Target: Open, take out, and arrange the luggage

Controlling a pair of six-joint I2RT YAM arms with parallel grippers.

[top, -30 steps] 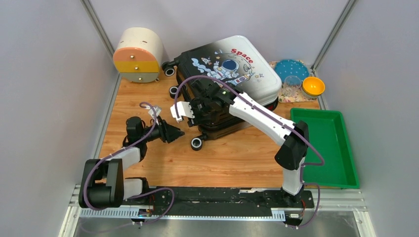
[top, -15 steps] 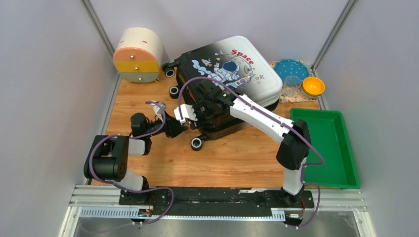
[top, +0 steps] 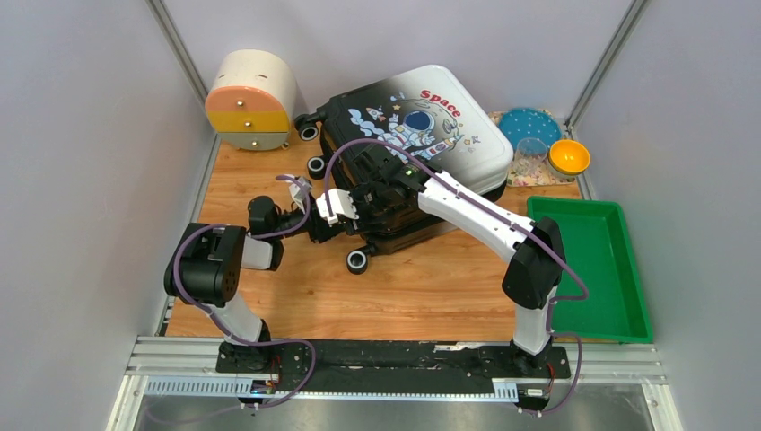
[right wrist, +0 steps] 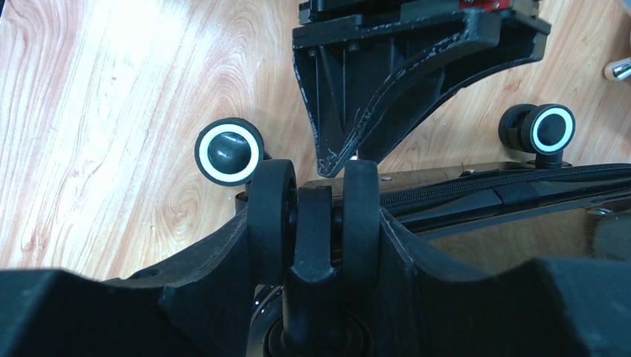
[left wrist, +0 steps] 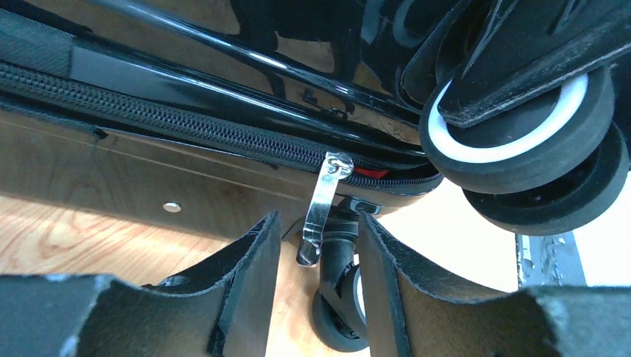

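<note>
The left hand (left wrist: 318,223) had its fingers apart with the silver zipper pull (left wrist: 321,197) hanging between them, the right hand (right wrist: 314,216) clamped a black wheel (right wrist: 271,201), and the luggage (top: 422,126) lay astronaut-side up on the tabletop's (top: 431,278) far half.

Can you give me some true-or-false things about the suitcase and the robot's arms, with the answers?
1. The suitcase has an astronaut drawn on it. True.
2. The left end effector is open, with the zip pull between its fingers. True.
3. The right end effector is open and holds nothing. False: it grips a wheel.
4. The suitcase sits in the tray. False: it lies on the table, and the tray is beside it.
</note>
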